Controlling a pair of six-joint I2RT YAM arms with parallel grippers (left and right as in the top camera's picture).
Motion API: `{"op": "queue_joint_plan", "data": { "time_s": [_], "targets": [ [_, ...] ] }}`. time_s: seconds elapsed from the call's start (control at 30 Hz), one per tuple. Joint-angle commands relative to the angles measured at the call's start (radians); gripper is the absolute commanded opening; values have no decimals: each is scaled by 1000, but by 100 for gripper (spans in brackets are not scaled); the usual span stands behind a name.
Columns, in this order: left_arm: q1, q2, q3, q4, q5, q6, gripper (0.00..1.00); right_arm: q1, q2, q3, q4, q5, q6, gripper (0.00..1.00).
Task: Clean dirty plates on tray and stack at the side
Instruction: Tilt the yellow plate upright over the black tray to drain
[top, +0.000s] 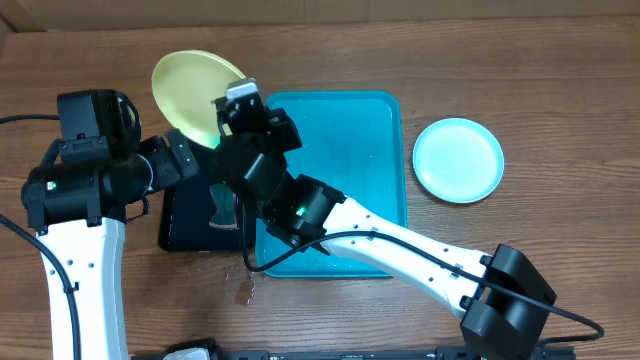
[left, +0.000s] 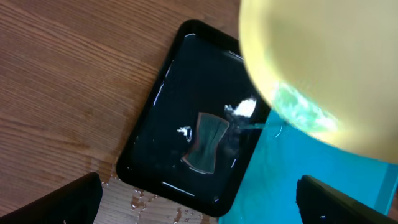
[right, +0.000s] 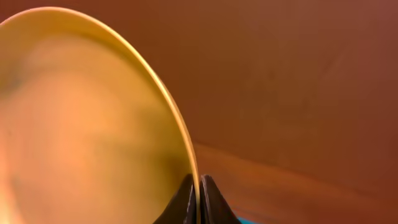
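Shut on rim of green plate (top: 195, 95): right gripper (right: 199, 198); held tilted over black tray (left: 155, 118). Spread wide, empty: left gripper (left: 202, 202), above grey pad (left: 205, 143).

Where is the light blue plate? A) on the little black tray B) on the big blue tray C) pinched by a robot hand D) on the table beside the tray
D: the light blue plate lies flat on the table, beside the tray and clear of it; the right gripper pinches the yellow-green plate instead.
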Motion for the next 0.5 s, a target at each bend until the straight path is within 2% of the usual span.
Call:
{"op": "queue_joint_plan", "data": {
  "time_s": [0.0,0.17,0.33,0.47],
  "targets": [
    [5,3,13,1,-13,-10,100,3,3,27,68,44,-217,4],
    [5,3,13,1,-13,-10,100,13,3,27,175,44,-351,4],
    [5,3,13,1,-13,-10,100,27,3,27,325,44,-585,4],
    [5,3,13,1,-13,-10,100,56,3,27,442,43,-664,4]
  ]
}}
